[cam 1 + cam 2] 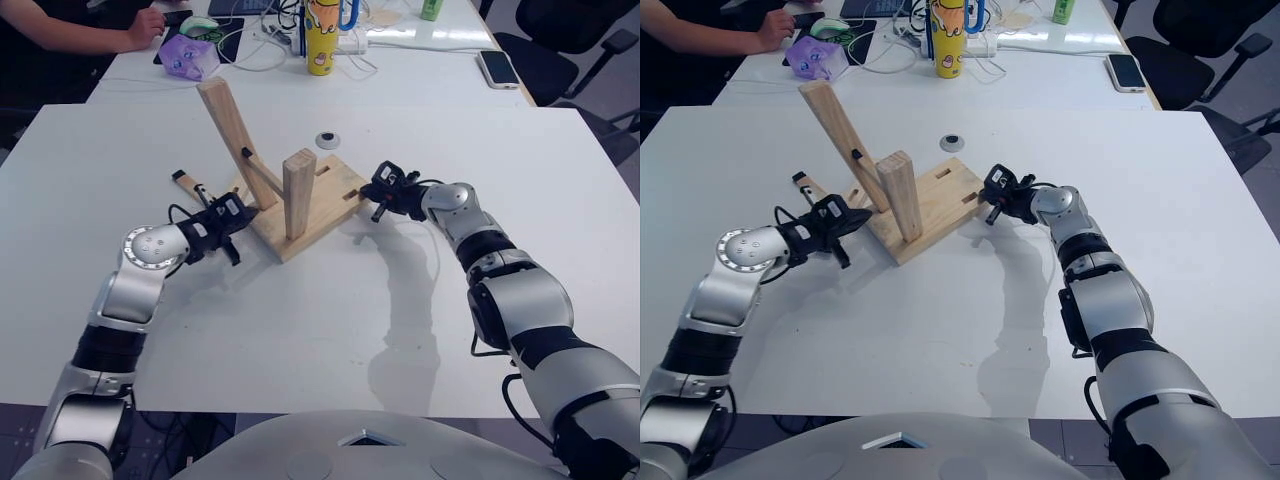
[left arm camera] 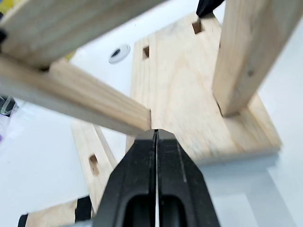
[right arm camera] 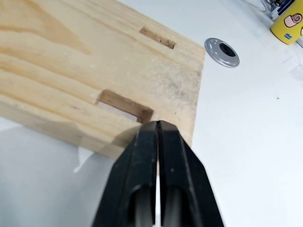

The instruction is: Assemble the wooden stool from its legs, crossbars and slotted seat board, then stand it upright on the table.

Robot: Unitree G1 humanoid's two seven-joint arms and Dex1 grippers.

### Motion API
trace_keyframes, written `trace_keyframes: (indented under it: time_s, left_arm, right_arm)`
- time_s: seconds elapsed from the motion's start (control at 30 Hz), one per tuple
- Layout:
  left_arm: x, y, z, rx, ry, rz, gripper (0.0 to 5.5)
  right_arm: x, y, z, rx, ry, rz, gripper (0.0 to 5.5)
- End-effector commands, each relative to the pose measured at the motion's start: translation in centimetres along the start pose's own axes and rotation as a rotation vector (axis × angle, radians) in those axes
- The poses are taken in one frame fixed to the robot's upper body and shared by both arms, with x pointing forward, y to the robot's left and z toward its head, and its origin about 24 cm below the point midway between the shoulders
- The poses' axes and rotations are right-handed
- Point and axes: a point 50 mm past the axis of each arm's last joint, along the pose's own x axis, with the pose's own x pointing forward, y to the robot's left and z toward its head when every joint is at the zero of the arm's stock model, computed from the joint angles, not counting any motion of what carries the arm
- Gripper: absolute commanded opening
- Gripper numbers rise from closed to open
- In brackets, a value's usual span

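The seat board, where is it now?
In the left eye view the seat board lies mid-table between the left claw and right claw, a round disc just beyond it.

White table (image 1: 300, 330). Slotted seat board (image 1: 320, 205) lies flat mid-table, toward the far edge. Loose wooden bar (image 1: 185, 181) lies flat just beside it, left side. Small round grey disc (image 1: 328, 140) near the far edge.
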Motion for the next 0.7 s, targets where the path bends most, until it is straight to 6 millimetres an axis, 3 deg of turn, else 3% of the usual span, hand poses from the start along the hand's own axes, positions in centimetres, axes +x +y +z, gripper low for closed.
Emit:
trace_keyframes:
  time_s: [0.03,0.17,0.33,0.57,0.7]
  left_arm:
    - [-0.7,-2.5,0.0,-0.007,0.023,-0.161,0.01]
    - [0.4,-5.4,0.6,-0.021,0.016,-0.278,0.01]
    - [1.5,-6.8,0.8,-0.009,0.032,-0.297,0.01]
    - [1.7,-6.0,-1.0,0.020,0.111,-0.180,0.01]
    - [2.1,-5.4,-1.5,0.033,0.135,-0.103,0.01]
  right_arm:
    - [0.2,0.8,-1.0,-0.037,0.105,0.087,0.00]
    - [-0.2,2.3,-3.3,-0.116,0.290,0.262,0.00]
    - [-1.7,4.4,-7.0,-0.154,0.516,0.499,0.00]
    - [-4.2,7.7,-11.1,-0.083,0.635,0.765,0.00]
    - [-4.5,9.6,-11.3,-0.047,0.573,0.904,0.00]
